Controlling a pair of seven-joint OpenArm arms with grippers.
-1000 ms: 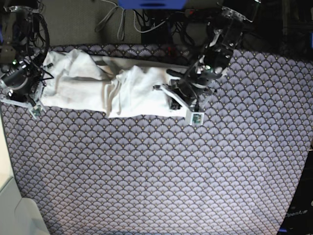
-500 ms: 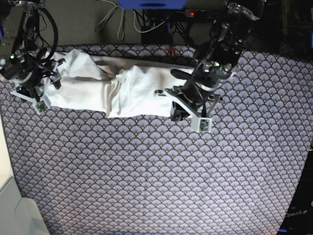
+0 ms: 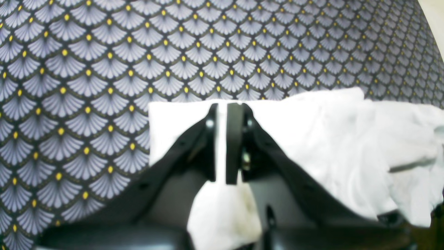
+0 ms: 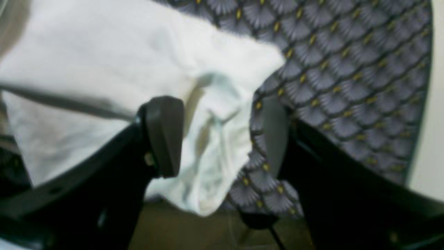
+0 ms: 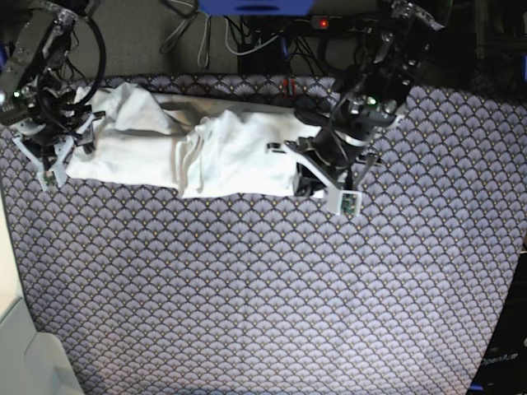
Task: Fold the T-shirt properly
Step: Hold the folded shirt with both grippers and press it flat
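Left gripper (image 3: 221, 142): jaws nearly closed, with a thin strip of white cloth visible in the narrow gap between them; the fingers hover above the T-shirt (image 3: 312, 139), pinching nothing. Whether the cloth is firmly clamped is a judgement, but the appearance is of an empty gripper above the cloth

Right gripper (image 4: 222, 135): jaws stand wide apart and hold nothing. One finger (image 4: 163, 135) lies over the cloth, the other over the patterned tablecloth (image 4: 347, 69), so the garment's rumpled end hangs between them ungripped

The T-shirt (image 5: 181, 148) lies as a long, wrinkled band along the far side of the tablecloth (image 5: 263, 288), already narrowed lengthwise, with one arm at each end: the right gripper (image 5: 51, 144) at its one end, the left gripper (image 5: 317, 177) at the other

Assessment: the step in hand is securing both ends of the band ahead of a crosswise fold. Neither end is secured. The next move calls for the right jaws to close on the end they straddle, taking all layers and none of the tablecloth. The bunched middle may drag unless both ends lift evenly
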